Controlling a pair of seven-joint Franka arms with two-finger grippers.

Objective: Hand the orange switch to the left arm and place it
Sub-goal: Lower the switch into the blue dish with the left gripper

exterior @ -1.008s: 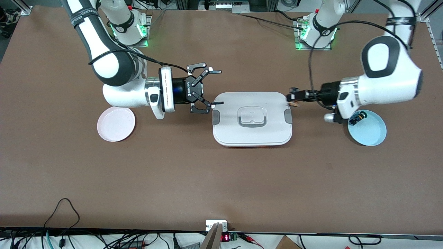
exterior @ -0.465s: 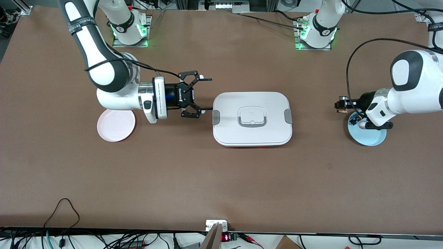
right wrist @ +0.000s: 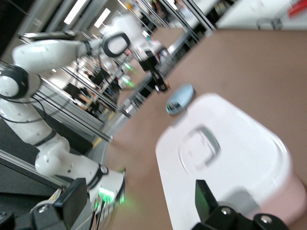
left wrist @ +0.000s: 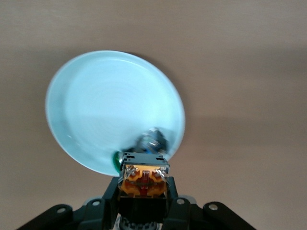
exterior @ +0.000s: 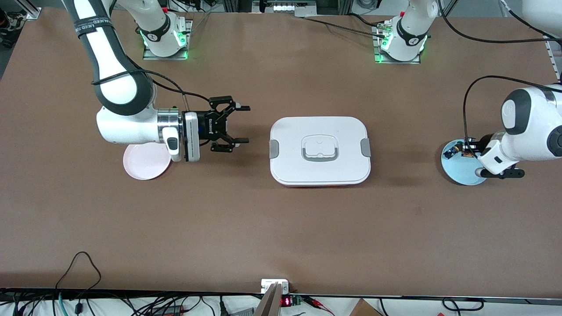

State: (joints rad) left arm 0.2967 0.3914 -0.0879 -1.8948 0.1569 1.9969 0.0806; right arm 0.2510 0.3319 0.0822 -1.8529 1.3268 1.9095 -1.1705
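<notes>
I have the orange switch (left wrist: 143, 179) clamped between the left gripper's (exterior: 468, 148) fingers, hanging over the blue plate (exterior: 461, 174) at the left arm's end of the table, well apart from the box (exterior: 319, 150), with the small black switch (exterior: 448, 153) lying in that plate. On the box's right-arm end my right gripper (exterior: 242, 124) hovers with fingers spread wide and empty, above the table beside the pink plate (exterior: 142, 164). I judge no handover is ahead: I need to release the orange switch into the blue plate.

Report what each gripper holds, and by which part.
Left gripper, over the blue plate, clamps the orange switch by its body sides. Right gripper holds nothing, open.
</notes>
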